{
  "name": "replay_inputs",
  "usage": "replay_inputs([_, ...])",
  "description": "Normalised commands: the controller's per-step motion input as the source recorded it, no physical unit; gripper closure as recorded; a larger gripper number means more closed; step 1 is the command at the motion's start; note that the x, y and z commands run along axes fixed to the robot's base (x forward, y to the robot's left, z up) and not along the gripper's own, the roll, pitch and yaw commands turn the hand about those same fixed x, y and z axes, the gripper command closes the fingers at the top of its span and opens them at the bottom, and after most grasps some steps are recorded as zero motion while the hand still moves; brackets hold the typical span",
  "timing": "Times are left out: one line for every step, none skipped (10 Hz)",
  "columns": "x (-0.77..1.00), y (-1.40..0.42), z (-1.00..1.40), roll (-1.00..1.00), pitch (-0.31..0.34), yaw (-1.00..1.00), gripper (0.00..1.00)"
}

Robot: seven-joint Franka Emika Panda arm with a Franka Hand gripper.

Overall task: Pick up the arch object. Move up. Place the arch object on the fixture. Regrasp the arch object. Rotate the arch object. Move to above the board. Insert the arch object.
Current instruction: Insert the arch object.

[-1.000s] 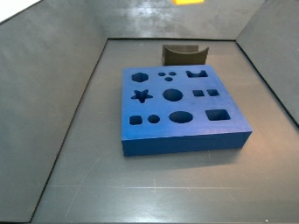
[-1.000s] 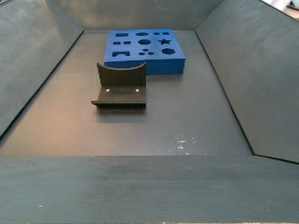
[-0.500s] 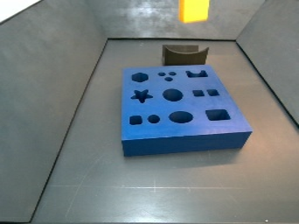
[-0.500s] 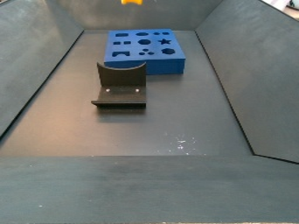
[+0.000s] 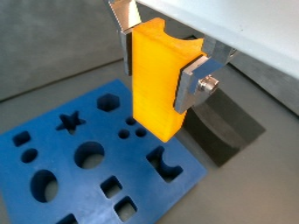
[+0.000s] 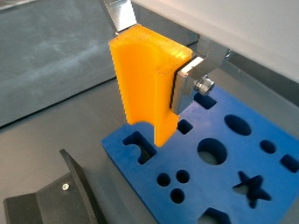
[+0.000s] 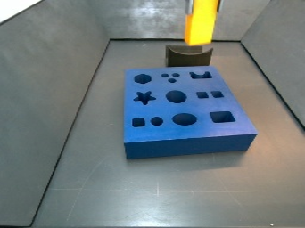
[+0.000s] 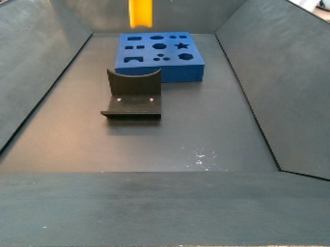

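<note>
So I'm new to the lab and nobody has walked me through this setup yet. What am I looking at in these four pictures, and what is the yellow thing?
This is a single robot arm working inside a grey, walled bin. Two pictures come from cameras on the arm's wrist, looking down past its end effector; two come from fixed cameras beside the bin.

The yellow thing is the arch object, a plastic-looking block with a curved groove along one side. The end effector's flat silver fingers are shut on it, holding it upright in the air. In both side views you see only the block, and in one of them the fingertips, hanging down from the top edge; the arm itself is out of frame.

On the floor lie the board, a thick blue slab with shaped holes, and the fixture, a dark bracket with a curved notch.
</note>
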Motion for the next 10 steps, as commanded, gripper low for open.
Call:
replay_inputs([0.69, 0.00, -0.37, 0.07, 0.047, -0.36, 1.00])
replay_inputs([0.68, 0.00, -0.31, 0.02, 0.064, -0.36, 1.00])
replay_inputs([0.62, 0.00, -0.25, 0.00, 0.101, -0.33, 1.00])
replay_inputs([0.05, 0.01, 0.00, 0.00, 0.000, -0.01, 1.00])
replay_inputs([0.18, 0.01, -0.08, 0.06, 0.099, 0.00, 1.00])
replay_inputs([0.40, 0.00, -0.37, 0.18, 0.066, -0.07, 1.00])
replay_inputs([0.38, 0.00, -0.43, 0.21, 0.041, -0.05, 1.00])
replay_inputs([0.02, 0.00, -0.01, 0.03, 0.003, 0.00, 1.00])
replay_inputs([0.00, 0.00, 0.00, 0.02, 0.000, 0.00, 1.00])
replay_inputs([0.00, 0.00, -0.22, 0.08, 0.010, 0.03, 1.00])
